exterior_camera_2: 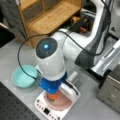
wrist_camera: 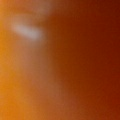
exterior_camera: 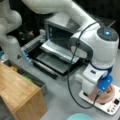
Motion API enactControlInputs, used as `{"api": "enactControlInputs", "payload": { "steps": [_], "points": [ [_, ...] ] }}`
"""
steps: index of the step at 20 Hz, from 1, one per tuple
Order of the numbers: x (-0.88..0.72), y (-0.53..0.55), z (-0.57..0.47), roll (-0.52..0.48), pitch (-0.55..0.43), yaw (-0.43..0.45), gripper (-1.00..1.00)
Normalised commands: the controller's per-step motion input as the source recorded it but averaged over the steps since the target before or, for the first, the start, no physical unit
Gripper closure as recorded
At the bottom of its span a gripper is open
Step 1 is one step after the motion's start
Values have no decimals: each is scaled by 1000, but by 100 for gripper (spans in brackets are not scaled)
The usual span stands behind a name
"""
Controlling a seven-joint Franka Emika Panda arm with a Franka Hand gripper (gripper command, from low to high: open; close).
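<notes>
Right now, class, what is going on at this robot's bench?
The Panda arm's gripper is down over a pink bowl that sits on a white kitchen scale, close against an orange object in the bowl. The wrist view shows only orange. A teal bowl sits at a front view's left, and an open toaster oven stands behind.

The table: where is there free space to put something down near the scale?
Bare table lies between the teal bowl and the wooden shelf. It is crowded at the white scale, where the gripper sits over an orange object in the pink dish.
</notes>
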Motion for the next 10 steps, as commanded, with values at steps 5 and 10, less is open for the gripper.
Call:
{"api": "enactControlInputs", "payload": {
  "steps": [5, 10],
  "points": [
    [-91, -40, -99, -72, -118, -56, 100],
    [-119, -6, -94, -72, -127, -54, 100]
  ]
}}
